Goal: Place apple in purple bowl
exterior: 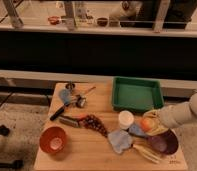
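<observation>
The apple (145,123), small and yellow-orange with a red blush, is held in my gripper (150,126) at the end of the pale arm that reaches in from the right. It hangs well above the wooden table, at the upper left rim of the purple bowl (164,143). The dark, glossy purple bowl stands at the table's front right corner with nothing in it.
A green tray (137,94) stands at the back right. A white cup (125,119), a blue cloth (120,140), a dark grape bunch (95,123), an orange bowl (54,140), a pale yellow item (146,153) and utensils (72,100) lie on the wooden table (87,152).
</observation>
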Robot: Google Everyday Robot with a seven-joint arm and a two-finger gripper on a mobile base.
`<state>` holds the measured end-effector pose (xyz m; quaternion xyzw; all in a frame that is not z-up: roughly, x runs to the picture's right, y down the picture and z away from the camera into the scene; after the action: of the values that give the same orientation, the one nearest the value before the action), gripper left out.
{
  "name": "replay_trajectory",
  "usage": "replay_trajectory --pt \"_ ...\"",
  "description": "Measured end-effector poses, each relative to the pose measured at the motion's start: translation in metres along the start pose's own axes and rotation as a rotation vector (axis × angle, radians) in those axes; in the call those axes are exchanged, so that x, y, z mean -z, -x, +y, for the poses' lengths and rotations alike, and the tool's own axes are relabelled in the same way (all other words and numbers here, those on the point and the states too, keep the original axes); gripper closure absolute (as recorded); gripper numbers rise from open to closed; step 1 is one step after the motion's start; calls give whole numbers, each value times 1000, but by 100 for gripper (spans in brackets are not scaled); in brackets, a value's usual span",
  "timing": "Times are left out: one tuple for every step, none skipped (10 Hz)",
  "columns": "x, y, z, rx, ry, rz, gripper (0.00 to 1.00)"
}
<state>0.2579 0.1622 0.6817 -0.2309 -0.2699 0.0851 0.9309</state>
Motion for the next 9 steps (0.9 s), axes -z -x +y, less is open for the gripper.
replay_trajectory --pt "1 -2 0 -3 -2 4 100" --pt "2 -5 0 -6 -2 8 100" --pt "3 -8 1 -9 0 12 100" --pt "4 -10 3 -13 1 15 100" --pt "5 -12 3 -15 2 18 100" --pt "6 -14 3 -19 1 21 100" --pt "6 -16 4 -21 0 22 100" --pt "7 -18 4 -22 -1 24 100" --pt "9 -19 4 -23 -3 24 100"
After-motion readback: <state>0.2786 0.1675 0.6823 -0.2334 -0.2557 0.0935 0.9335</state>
